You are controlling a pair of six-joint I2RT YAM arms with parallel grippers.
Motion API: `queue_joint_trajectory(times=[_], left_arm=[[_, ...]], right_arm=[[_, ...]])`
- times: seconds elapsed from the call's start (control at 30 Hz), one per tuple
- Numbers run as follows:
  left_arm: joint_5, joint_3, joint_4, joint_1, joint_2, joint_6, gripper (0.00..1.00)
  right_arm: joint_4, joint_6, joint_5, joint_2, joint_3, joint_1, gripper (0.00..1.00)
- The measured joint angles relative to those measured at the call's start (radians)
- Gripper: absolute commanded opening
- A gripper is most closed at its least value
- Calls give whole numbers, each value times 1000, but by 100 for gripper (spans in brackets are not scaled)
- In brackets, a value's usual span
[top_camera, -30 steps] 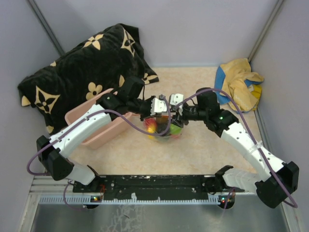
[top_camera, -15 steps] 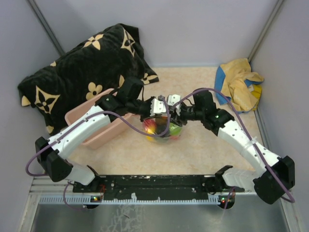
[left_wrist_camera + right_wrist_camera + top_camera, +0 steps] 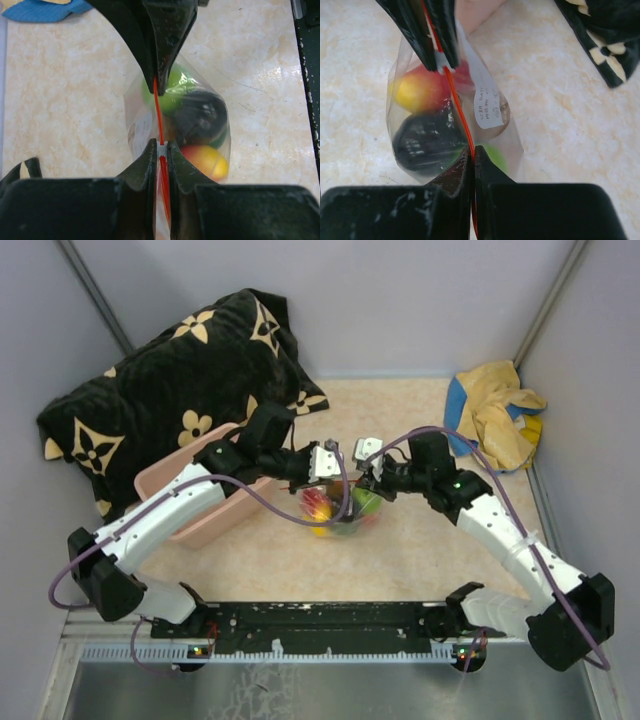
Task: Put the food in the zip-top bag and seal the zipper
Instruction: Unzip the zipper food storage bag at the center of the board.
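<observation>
The clear zip-top bag [image 3: 340, 510] hangs between my two grippers over the beige table. Inside it is the food: a red-yellow piece [image 3: 207, 162], a dark one [image 3: 200, 117] and a green one [image 3: 175, 87]. The orange-red zipper [image 3: 159, 115] runs taut from one gripper to the other. My left gripper [image 3: 160, 146] is shut on the zipper at a small white slider. My right gripper [image 3: 472, 149] is shut on the zipper [image 3: 459, 110] at the other end. From the right wrist, the left gripper [image 3: 440, 62] shows at the top, above the white label [image 3: 487, 105].
A pink tub [image 3: 185, 495] sits left of the bag under my left arm. Behind it a black cushion with cream flowers [image 3: 170, 380] leans on the wall. A yellow and blue cloth [image 3: 495, 415] lies in the back right corner. Grey walls close in three sides.
My right gripper has closed on the zipper's right end. The left gripper kept its grip and both wrists shifted slightly, with the bag hanging a little lower.
</observation>
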Motion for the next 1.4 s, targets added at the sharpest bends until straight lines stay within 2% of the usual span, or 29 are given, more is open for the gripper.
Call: queue_joint_trajectory(times=[0.23,0.57,0.87,0.97,1.13,1.17,1.27,1.4], left_arm=[[-51,-33,3,-2,-71,-8,0],[-121,-91,-2,-2,-122,-29,0],[-182,-177,48,-2,-166,-81,0],[-203,-213,69,-2,-189,-106,8],[-209,-270,127,0,-230,-169,27],[-209,-283,144,1,-240,-187,32],[-219,-306,172,5,-262,-235,47],[-245,-309,232,6,-276,-317,68]], right_arm=[[-43,13,86,-111,-5,-83,0],[-87,56,245,-187,-36,-109,0],[-71,106,257,-215,-55,-115,0],[-50,121,252,-216,-75,-116,0],[-31,144,229,-208,-97,-118,1],[-25,150,227,-206,-97,-121,6],[0,165,229,-205,-97,-137,32],[35,188,233,-206,-96,-142,46]])
